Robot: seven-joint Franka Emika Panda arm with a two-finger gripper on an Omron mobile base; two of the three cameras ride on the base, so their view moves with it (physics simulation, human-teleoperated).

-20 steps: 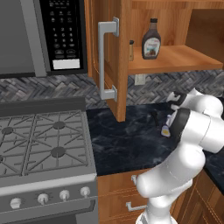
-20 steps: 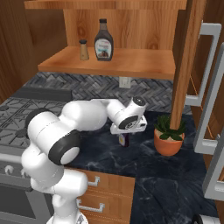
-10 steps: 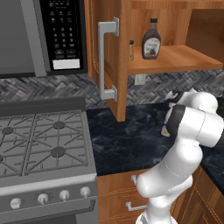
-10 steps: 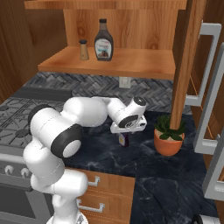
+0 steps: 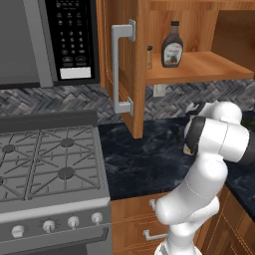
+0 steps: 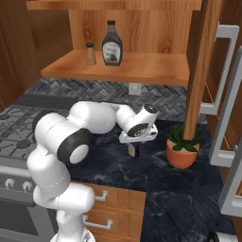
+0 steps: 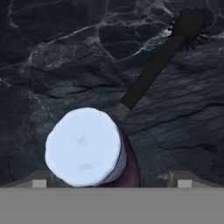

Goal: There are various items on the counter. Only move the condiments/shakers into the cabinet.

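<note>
The claw (image 6: 134, 144) has risen slightly over the small dark-purple bottle (image 6: 133, 150) in the last second; the white forearm in the left base view has swung slightly and the wrist now sits higher above the tabletop (image 6: 156, 175). The jaws stand wide apart, nothing between them yet: in the hand view the bottle's pale cap (image 7: 84, 146) lies dead ahead, with one fingertip (image 7: 38, 180) to each side of it and clear of it. The bottle stands upright on the dark marbled stone, just left of the potted plant (image 6: 182, 146), which should stay put. Up in the cabinet (image 6: 127, 66) the wooden shaker (image 6: 90, 53) and the syrup bottle (image 6: 112, 43) already stand side by side on the shelf, so this looks to be the last condiment left. A dark long-handled utensil (image 7: 151, 72) lies on the stone just beyond the bottle. The jaws likely need to drop below the cap before closing.
</note>
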